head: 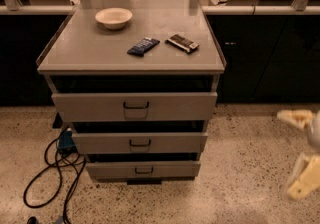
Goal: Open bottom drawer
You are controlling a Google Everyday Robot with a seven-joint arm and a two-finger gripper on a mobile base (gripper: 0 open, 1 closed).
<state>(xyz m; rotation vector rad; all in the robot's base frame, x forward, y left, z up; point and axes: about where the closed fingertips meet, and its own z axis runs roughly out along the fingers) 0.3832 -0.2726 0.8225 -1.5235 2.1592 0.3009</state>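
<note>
The bottom drawer [170, 169] is the lowest and shallowest of three grey drawer fronts, with a small dark wire handle [144, 170] at its centre. Its front sits about in line with the frame. The mid-height drawer [175, 142] and the tall top drawer [175, 106] are above it. My gripper [300, 150] is at the far right edge, at about the height of the cabinet top, well to the right of the drawers and touching nothing. Its two cream fingers [295, 117] are spread apart and empty.
On the cabinet top [90, 53] stand a white bowl [114, 17], a dark blue snack bar [143, 46] and a brown snack bar [182, 43]. Black cables [50, 173] and a blue plug [65, 139] lie on the floor at the left. Dark counters run behind.
</note>
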